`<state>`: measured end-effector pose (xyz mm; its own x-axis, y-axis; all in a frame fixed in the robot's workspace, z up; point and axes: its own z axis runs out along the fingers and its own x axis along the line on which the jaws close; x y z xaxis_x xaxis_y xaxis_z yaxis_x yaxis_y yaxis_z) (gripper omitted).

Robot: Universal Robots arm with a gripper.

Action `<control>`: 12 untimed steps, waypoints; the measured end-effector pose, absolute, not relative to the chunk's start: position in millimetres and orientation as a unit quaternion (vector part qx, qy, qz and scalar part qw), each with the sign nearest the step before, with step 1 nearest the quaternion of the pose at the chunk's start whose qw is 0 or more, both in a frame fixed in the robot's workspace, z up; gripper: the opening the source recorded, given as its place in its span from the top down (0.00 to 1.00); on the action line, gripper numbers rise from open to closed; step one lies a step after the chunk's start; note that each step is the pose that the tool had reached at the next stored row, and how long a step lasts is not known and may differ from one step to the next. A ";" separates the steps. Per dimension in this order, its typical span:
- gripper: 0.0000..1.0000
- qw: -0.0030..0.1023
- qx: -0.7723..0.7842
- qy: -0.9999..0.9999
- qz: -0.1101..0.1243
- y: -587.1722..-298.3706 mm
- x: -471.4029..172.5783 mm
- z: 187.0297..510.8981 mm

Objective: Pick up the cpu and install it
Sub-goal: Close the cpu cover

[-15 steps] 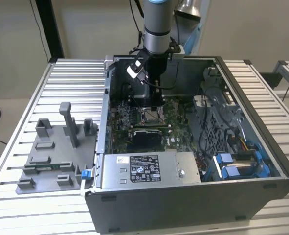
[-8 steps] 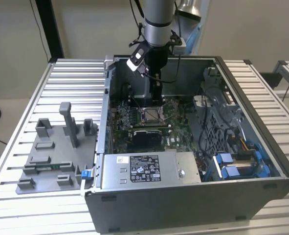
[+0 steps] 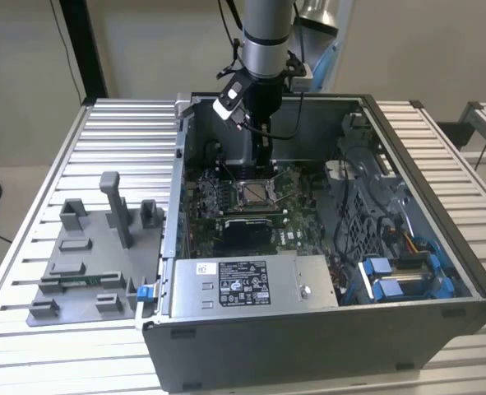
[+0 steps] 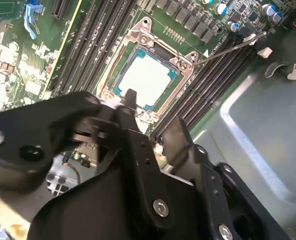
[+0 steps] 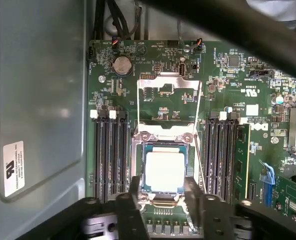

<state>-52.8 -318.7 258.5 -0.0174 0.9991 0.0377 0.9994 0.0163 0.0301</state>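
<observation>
silver-grey and flat, the cpu (image 5: 164, 171) lies seated in the square socket (image 5: 163, 134) on the green motherboard (image 5: 223, 85), pale top facing up. you can see it this way in both wrist views, framed by the socket's metal edge. in the exterior view the socket sits low inside the open computer case (image 3: 407, 329), which stands on the ribbed metal surface (image 3: 29, 206).

your fingers (image 5: 136, 197) are released: they stand spread apart and grasp nothing. in the first wrist view the two dark tips flank one edge of the cpu, one at each side, and the gap between them is about as wide as the chip itself. in the second wrist view one tip overlaps the socket's rim just beside the cpu, while the other stands off to the side over the black memory slots (image 4: 208, 85). you cannot tell from these views whether either tip touches the chip or the socket frame. in the exterior view the arm hangs straight down into the case, with the fingers directly over the socket.

the socket's metal load plate (image 5: 168, 85) is swung up and lies open beyond the cpu, and the thin wire lever (image 4: 233, 47) stands out at an angle beside it.

the grey fixture tray (image 3: 86, 263) rests on the surface at the exterior view's left of the case, well apart from the fingers.
</observation>
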 end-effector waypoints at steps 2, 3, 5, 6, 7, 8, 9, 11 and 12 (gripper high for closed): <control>1.00 0.003 -0.701 -0.713 -0.024 -318.7 -52.8 258.5; 1.00 0.003 -0.701 -0.713 -0.024 -318.7 -52.8 258.5; 1.00 0.003 -0.701 -0.713 -0.024 -318.7 -52.8 258.4; 1.00 0.003 -0.701 -0.713 -0.024 -318.7 -52.8 258.4; 1.00 0.003 -0.701 -0.713 -0.024 -318.7 -52.8 258.4; 1.00 0.003 -0.701 -0.713 -0.024 -318.7 -52.8 258.5; 1.00 0.003 -0.701 -0.713 -0.024 -318.7 -52.8 258.4; 1.00 0.003 -0.701 -0.713 -0.024 -318.7 -52.8 258.4; 1.00 0.003 -0.701 -0.713 -0.024 -318.7 -52.8 258.5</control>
